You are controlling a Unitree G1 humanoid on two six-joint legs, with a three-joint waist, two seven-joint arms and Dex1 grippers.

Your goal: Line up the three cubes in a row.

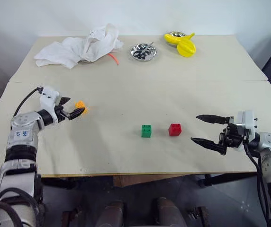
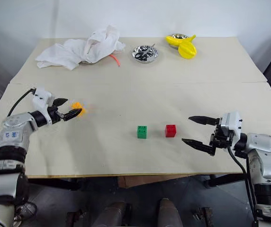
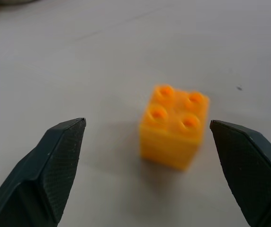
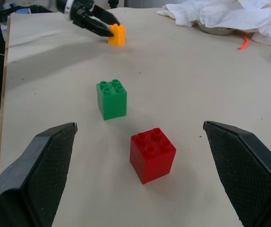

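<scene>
Red cube [image 4: 152,154], green cube [image 4: 112,99], orange cube [image 3: 174,125]: studded tops, upright.

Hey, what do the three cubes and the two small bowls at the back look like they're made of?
The orange cube, green cube and red cube look like moulded plastic: uniform colour, studded tops, slight sheen. The bowls look like polished metal, mirror-bright.

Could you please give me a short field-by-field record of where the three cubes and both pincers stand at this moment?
orange cube: alone on the table's left side, upright, between the left pincer's open fingers, not gripped
green cube: near the table's middle, upright
red cube: just right of the green one, a gap between
left pincer: open, at the orange cube
right pincer: open, right of the red cube, apart from it
row: not yet formed
</scene>
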